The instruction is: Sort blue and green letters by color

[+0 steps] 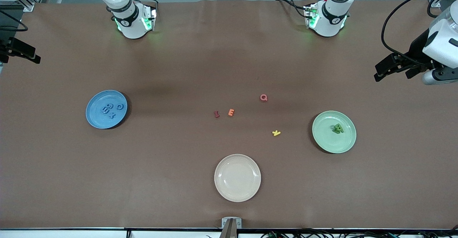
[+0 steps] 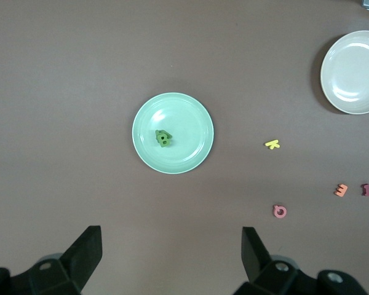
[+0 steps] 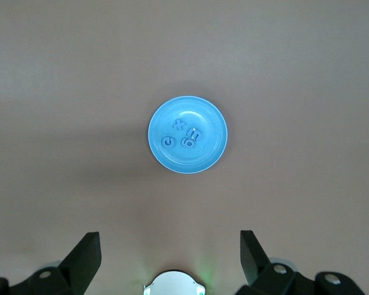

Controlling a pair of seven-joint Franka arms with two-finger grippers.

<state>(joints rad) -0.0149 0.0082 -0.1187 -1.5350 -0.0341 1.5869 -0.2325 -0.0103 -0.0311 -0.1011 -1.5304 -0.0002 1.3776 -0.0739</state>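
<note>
Several blue letters (image 1: 107, 108) (image 3: 187, 142) lie on the blue plate (image 1: 93, 117) (image 3: 210, 153) toward the right arm's end of the table. Green letters (image 1: 337, 128) (image 2: 163, 138) sit in a small heap on the green plate (image 1: 323, 140) (image 2: 190, 157) toward the left arm's end. My left gripper (image 1: 392, 74) (image 2: 172, 246) hangs open and empty, high over the table's edge past the green plate. At the other end my right gripper (image 1: 20, 55) (image 3: 170, 246) is open too, holding nothing, up above the table edge.
An empty white plate (image 1: 237, 193) (image 2: 357, 98) sits nearest the front camera. Loose between the plates lie a red letter (image 1: 217, 114), an orange E (image 1: 231, 112), a pink Q (image 1: 263, 97) and a yellow letter (image 1: 276, 133).
</note>
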